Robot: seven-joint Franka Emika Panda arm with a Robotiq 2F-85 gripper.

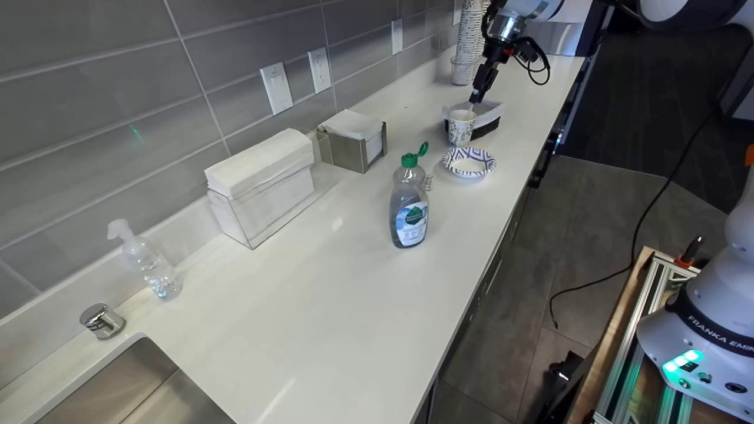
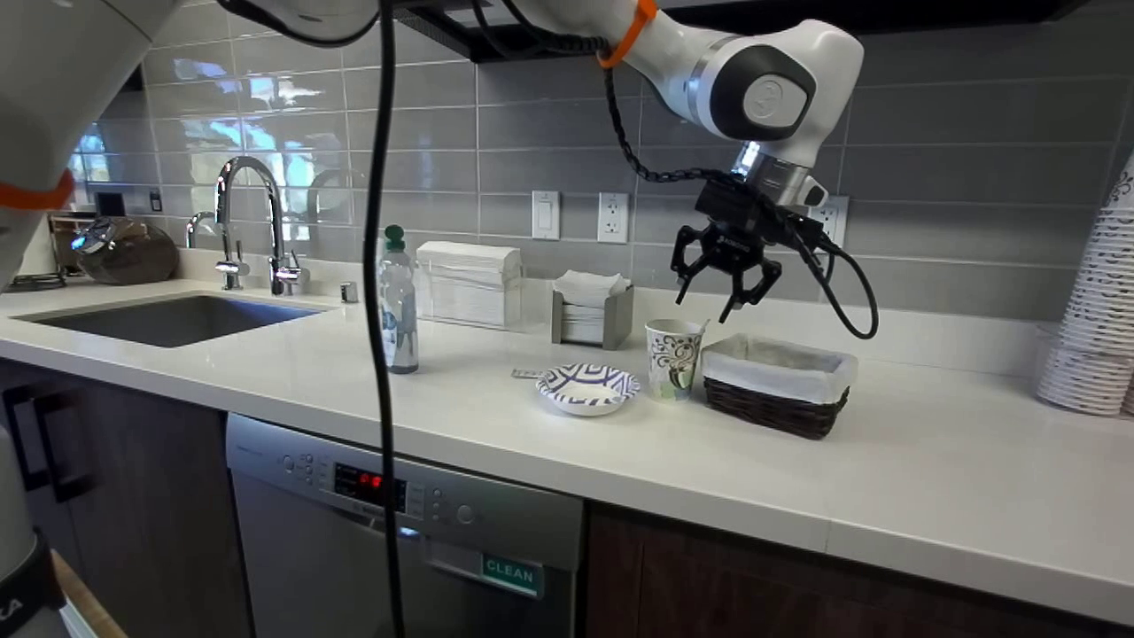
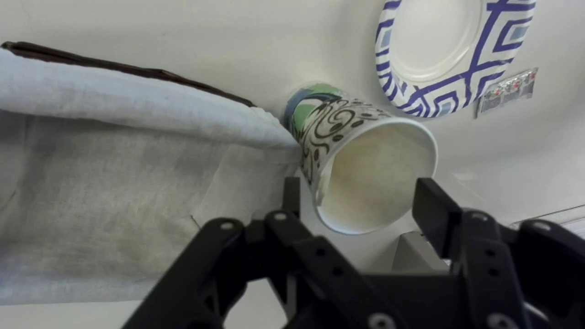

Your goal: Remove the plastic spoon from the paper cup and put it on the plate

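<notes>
The paper cup (image 1: 461,129) stands upright on the counter, with a dark swirl print; it also shows in an exterior view (image 2: 673,361) and in the wrist view (image 3: 329,121). The whitish plastic spoon (image 2: 705,326) leans in it, its handle tip just above the rim. In the wrist view the spoon (image 3: 325,183) is a pale strip along the cup's inner left wall. The plate (image 2: 588,395), with a blue pattern, lies beside the cup and shows in the wrist view (image 3: 434,36). My gripper (image 2: 704,306) is open and empty above the cup, its fingers (image 3: 358,196) apart on either side of the rim.
A dark basket with white lining (image 2: 780,381) stands right beside the cup. A napkin holder (image 1: 353,141), a towel box (image 1: 262,176) and a soap bottle (image 1: 409,206) stand on the counter. A foil strip (image 3: 507,92) lies by the plate. Stacked cups (image 2: 1094,310) stand farther along.
</notes>
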